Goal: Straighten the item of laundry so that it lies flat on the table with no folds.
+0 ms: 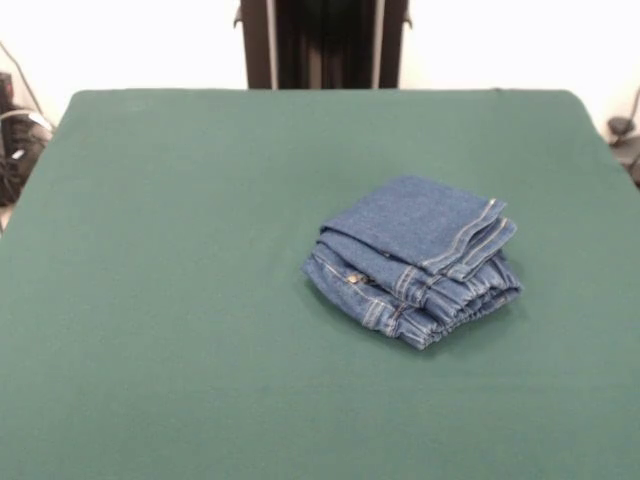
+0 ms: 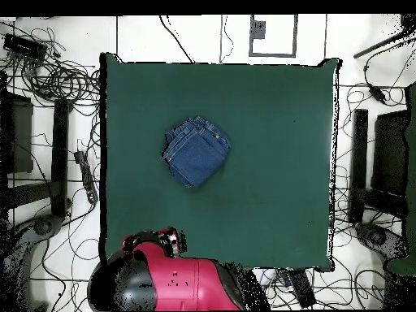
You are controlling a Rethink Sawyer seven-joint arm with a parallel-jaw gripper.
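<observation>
The blue denim jeans (image 1: 415, 260) lie folded into a compact stack of several layers, right of the middle of the dark green table (image 1: 180, 300). The gathered waistband and light seam stitching show along the stack's near right edge. In the overhead view the jeans (image 2: 197, 150) sit left of the centre of the table (image 2: 268, 187). The gripper shows only in the overhead view. The red and black arm body (image 2: 175, 284) shows, reaching in over the table's bottom edge in the overhead view.
The robot's dark pedestal (image 1: 322, 42) stands behind the table's far edge. Cables and dark stands (image 2: 49, 81) lie on the floor around the table on both sides.
</observation>
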